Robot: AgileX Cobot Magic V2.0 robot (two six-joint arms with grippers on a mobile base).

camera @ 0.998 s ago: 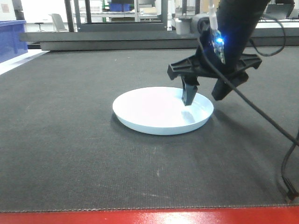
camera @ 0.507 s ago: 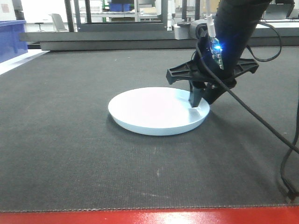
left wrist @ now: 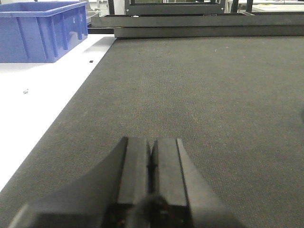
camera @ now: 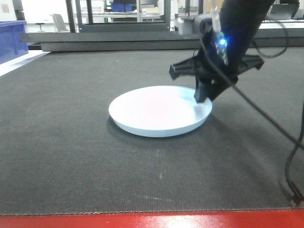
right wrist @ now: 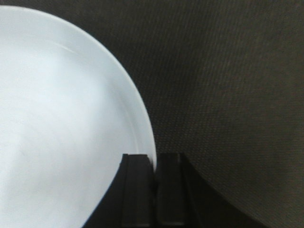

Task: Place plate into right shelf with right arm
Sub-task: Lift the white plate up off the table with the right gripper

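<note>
The white plate [camera: 159, 110] lies on the dark mat [camera: 71, 156], its right edge lifted slightly. My right gripper [camera: 203, 95] is shut on the plate's right rim, one finger inside and one outside. In the right wrist view the plate [right wrist: 61, 114] fills the left side and the gripper [right wrist: 153, 159] pinches its rim. My left gripper [left wrist: 151, 145] is shut and empty, low over the mat, away from the plate. The right shelf is not in view.
A blue bin [left wrist: 40, 28] stands on the white surface [left wrist: 33, 104] left of the mat; it also shows at the far left of the front view [camera: 10, 38]. Dark frames [camera: 118, 35] run along the back. A black cable [camera: 294, 156] hangs at right. A red edge [camera: 152, 222] borders the front.
The right gripper's fingers closed from wide open onto the plate's right rim. The plate slid a little left and its right edge rose slightly.
</note>
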